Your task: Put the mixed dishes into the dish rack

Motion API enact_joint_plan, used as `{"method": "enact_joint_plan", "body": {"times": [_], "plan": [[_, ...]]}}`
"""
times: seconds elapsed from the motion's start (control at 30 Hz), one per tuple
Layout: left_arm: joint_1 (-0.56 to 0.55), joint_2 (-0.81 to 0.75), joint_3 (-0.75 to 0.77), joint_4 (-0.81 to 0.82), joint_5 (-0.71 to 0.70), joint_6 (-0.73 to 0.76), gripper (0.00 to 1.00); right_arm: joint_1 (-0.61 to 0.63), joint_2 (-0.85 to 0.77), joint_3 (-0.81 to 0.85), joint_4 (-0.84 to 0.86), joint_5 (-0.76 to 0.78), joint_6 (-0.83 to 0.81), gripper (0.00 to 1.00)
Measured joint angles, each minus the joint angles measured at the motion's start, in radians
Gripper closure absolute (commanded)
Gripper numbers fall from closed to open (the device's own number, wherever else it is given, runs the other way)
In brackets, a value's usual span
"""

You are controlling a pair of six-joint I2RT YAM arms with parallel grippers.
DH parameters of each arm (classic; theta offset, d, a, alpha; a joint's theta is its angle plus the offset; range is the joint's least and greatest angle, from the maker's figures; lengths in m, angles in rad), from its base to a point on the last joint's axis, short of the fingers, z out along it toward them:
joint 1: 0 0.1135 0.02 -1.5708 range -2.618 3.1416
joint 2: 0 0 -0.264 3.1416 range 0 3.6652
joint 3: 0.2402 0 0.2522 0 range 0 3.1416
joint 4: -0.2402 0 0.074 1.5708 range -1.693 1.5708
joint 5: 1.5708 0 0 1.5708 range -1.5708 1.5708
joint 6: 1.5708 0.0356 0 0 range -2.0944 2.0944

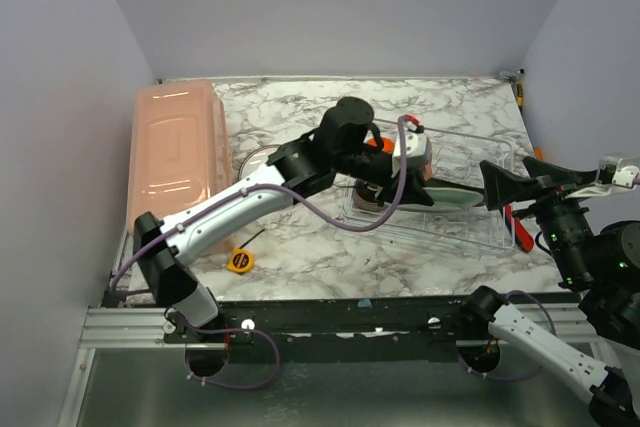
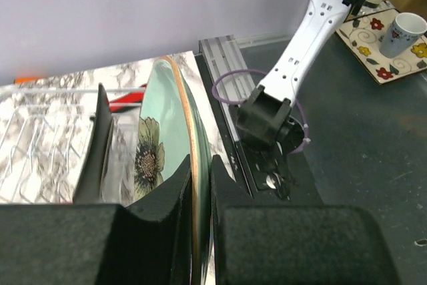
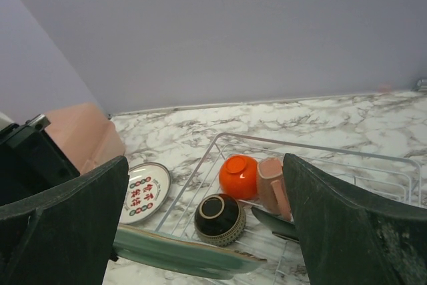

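Top view: the left gripper [image 1: 412, 190] reaches to mid-frame and is clenched on the teal plate [image 1: 455, 199], which hangs over the lower part of the rack [image 1: 500, 237]. The orange bowl [image 1: 378, 144] and mug [image 1: 422, 152] sit inside the rack just above it. The right gripper [image 1: 508, 189], spread wide and holding nothing, hovers at the rack's right end. The tub [image 1: 175, 162] lies at left, the tape measure [image 1: 239, 260] below it

Left wrist view: both fingers [image 2: 167, 231] pinch the teal plate [image 2: 160, 145] by its rim at bottom centre. It stands on edge, flower face to the left, with the rack [image 2: 40, 145] beyond at left

Right wrist view: between the parted fingers [image 3: 67, 231], the orange bowl [image 3: 238, 176], dark bowl [image 3: 219, 218] and mug [image 3: 273, 185] are in the rack [image 3: 347, 155]. The teal plate [image 3: 180, 255] runs along the bottom over the rack's near edge. A patterned plate [image 3: 143, 191] lies on the table, left of the rack

The step in hand looks like seating the teal plate. The next move calls for lowering it between the wires, clear of the dark bowl, then letting the left fingers go
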Motion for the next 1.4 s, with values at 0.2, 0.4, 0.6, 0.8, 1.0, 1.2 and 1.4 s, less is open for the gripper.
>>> {"method": "enact_joint_plan", "body": {"times": [0.2, 0.4, 0.6, 0.8, 1.0, 1.2, 1.4], "plan": [[-0.005, 0.244, 0.313, -0.089, 0.11, 0.014, 1.0, 0.0, -0.005, 0.0, 0.0, 0.015, -0.038, 0.0], [-0.008, 0.435, 0.507, -0.159, 0.173, 0.005, 1.0, 0.0, -0.007, -0.006, 0.0, 0.022, -0.069, 0.0], [-0.008, 0.566, 0.616, -0.161, 0.192, -0.017, 1.0, 0.0, -0.012, -0.033, 0.0, 0.023, -0.084, 0.01], [-0.008, 0.62, 0.635, -0.136, 0.208, -0.061, 1.0, 0.0, -0.018, -0.048, 0.002, 0.023, -0.098, 0.0], [-0.008, 0.643, 0.635, -0.104, 0.216, -0.091, 1.0, 0.0, -0.037, -0.066, 0.005, 0.023, -0.099, 0.0], [-0.008, 0.66, 0.65, -0.071, 0.217, -0.11, 1.0, 0.0, -0.039, -0.066, 0.008, 0.023, -0.1, 0.01], [-0.005, 0.695, 0.682, -0.037, 0.217, -0.13, 1.0, 0.0, -0.039, -0.066, 0.008, 0.023, -0.1, 0.0]]}}
